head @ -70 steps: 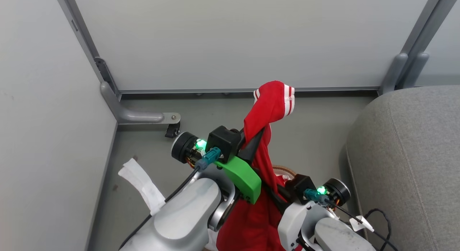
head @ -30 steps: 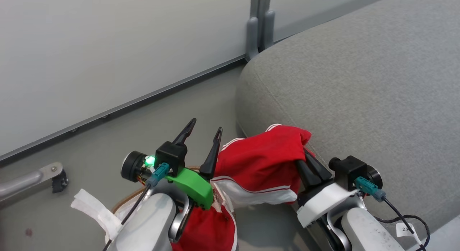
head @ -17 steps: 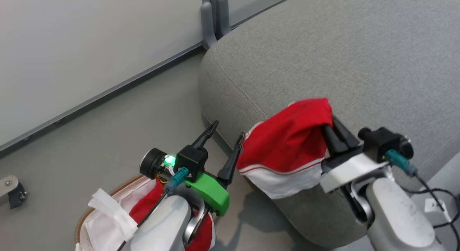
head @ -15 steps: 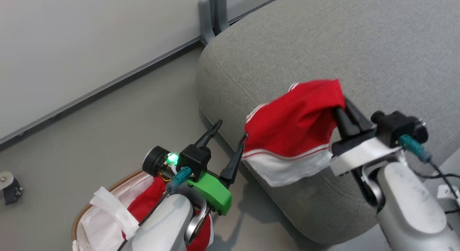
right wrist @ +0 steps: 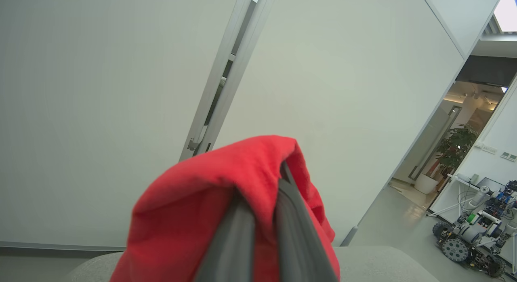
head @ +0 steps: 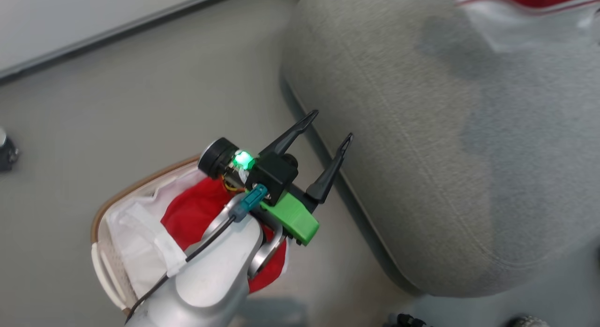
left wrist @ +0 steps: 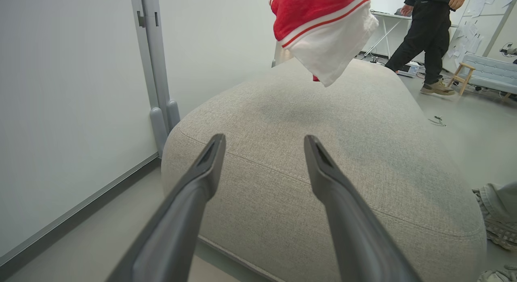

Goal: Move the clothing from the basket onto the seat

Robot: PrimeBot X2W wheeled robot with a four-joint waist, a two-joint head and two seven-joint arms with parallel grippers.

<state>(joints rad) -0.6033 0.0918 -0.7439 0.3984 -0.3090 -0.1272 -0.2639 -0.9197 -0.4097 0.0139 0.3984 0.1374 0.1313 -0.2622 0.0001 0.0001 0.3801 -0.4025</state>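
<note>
Left wrist view put the red-and-white garment (left wrist: 319, 27), pinched in my right tool (right wrist: 262, 185), at 1 o'clock above the seat (left wrist: 323, 160); my left tool (left wrist: 263, 137) gaped wide and empty near the basket (head: 101, 271), which held 1 plain red garment (head: 192, 210).

Left forearm (head: 213, 275): pale silver-grey shell, glossy, rounded. Left gripper (head: 331, 125): jaws of two long dark fingers (head: 287, 138) tapering to thin tips; black boxy housing (head: 274, 174); bright green plastic bracket (head: 293, 217); lit green lamp (head: 243, 159); round black cap (head: 214, 156); teal connector (head: 248, 203) with black cable (head: 187, 259). Right gripper (right wrist: 262, 185): matching matte dark grey fingers (right wrist: 301, 241).
</note>
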